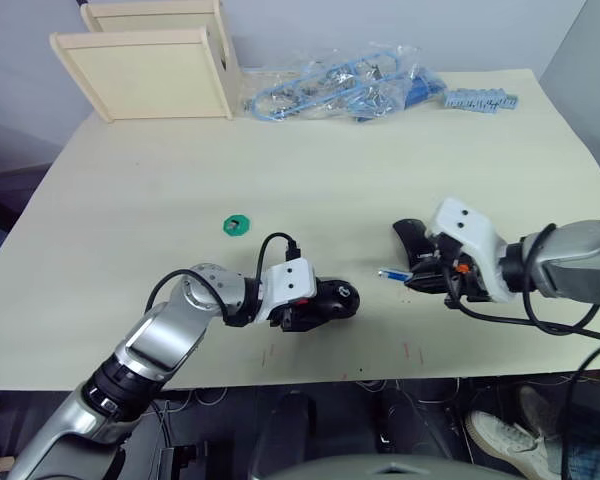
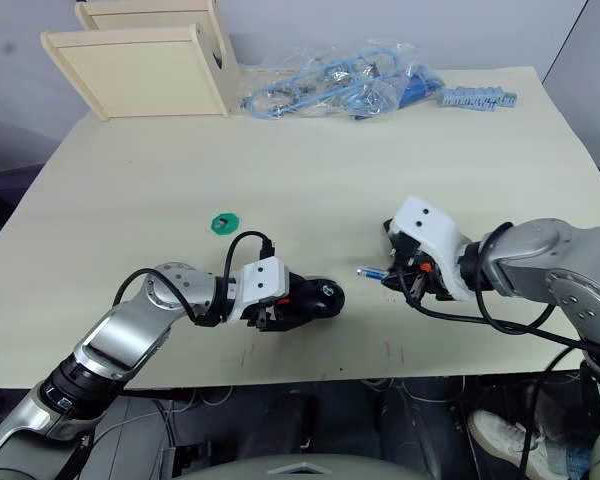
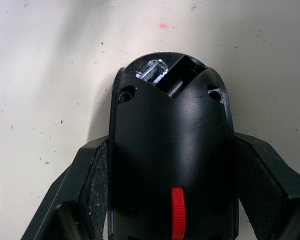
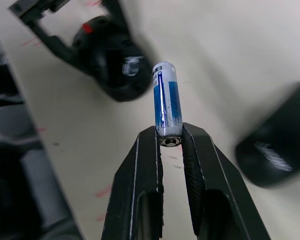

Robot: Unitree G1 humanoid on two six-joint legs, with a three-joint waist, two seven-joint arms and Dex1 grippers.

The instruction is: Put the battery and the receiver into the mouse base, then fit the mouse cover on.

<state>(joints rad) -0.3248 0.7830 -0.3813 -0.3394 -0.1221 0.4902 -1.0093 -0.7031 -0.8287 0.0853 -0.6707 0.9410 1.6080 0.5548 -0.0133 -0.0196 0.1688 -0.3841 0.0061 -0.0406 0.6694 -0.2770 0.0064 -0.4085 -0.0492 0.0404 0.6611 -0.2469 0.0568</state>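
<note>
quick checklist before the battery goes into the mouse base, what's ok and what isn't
1. Small blue cylindrical battery gripped: ok, the right pincer clamps its lower end.
2. Black oval mouse base with red wheel held steady: ok, the left pincer has a finger on each side of it.
3. Battery bay open: ok, the slot at the base's far end is uncovered.
4. Battery lined up with slot: not ok, it hangs apart from the base, over the cream tabletop.
5. Smooth black mouse cover out of the way: ok, lying aside.
6. Receiver fitted: cannot tell.
</note>
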